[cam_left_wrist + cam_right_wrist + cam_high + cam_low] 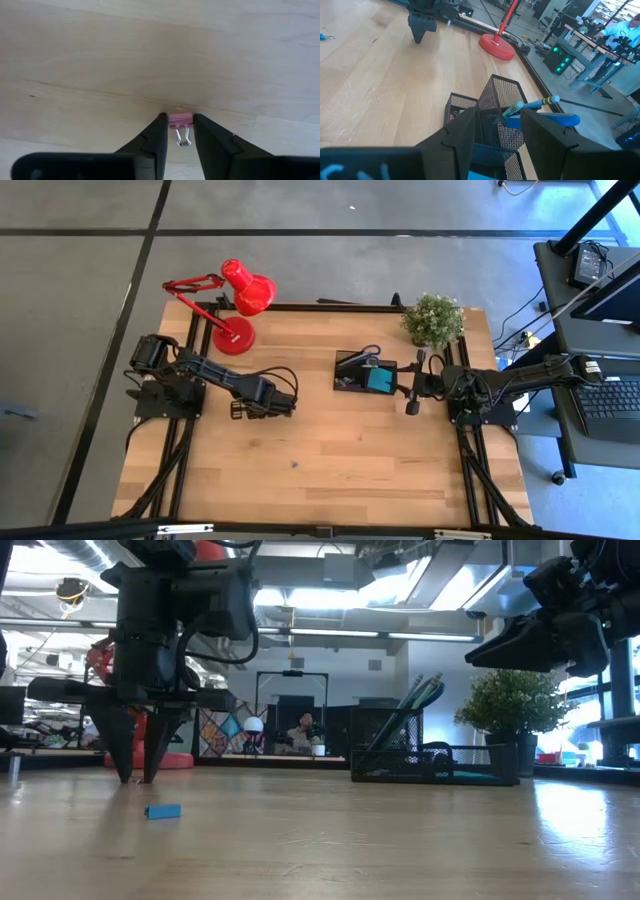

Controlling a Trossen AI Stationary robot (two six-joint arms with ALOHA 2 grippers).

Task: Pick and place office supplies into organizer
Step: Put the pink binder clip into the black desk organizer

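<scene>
Left gripper: left gripper (176, 131) is down at the bench, its two dark fingers (156, 137) set either side of a small pink binder clip (180, 121); they are close on it, but whether they already pinch it I cannot tell.
Why so placed: the fingers straddle the clip's body with the wire handles lying back between them, a stance that suits closing on the body and lifting it clear.
Blue bit: a small blue piece (163, 811) lies on the wood just beside the left gripper in the low view, not yet collected.
Right gripper: right gripper (497, 127) hovers over the organizer (364, 372) with its fingers spread and nothing between them; judged, it waits there.
Organizer: black mesh, standing toward the bench's far right; it already holds the teal sticky-note pad (380, 381), a blue pen (530, 105) leaning out, and the scissors (370, 353).
Bench: pale wooden planks (330, 450), mostly bare, inside a black frame.
Far edge: red desk lamp (240, 300) at the far left corner, potted plant (434, 319) at the far right.
Room: grey floor, a workstation with a keyboard beside the right arm, lit shelving and equipment beyond.
</scene>
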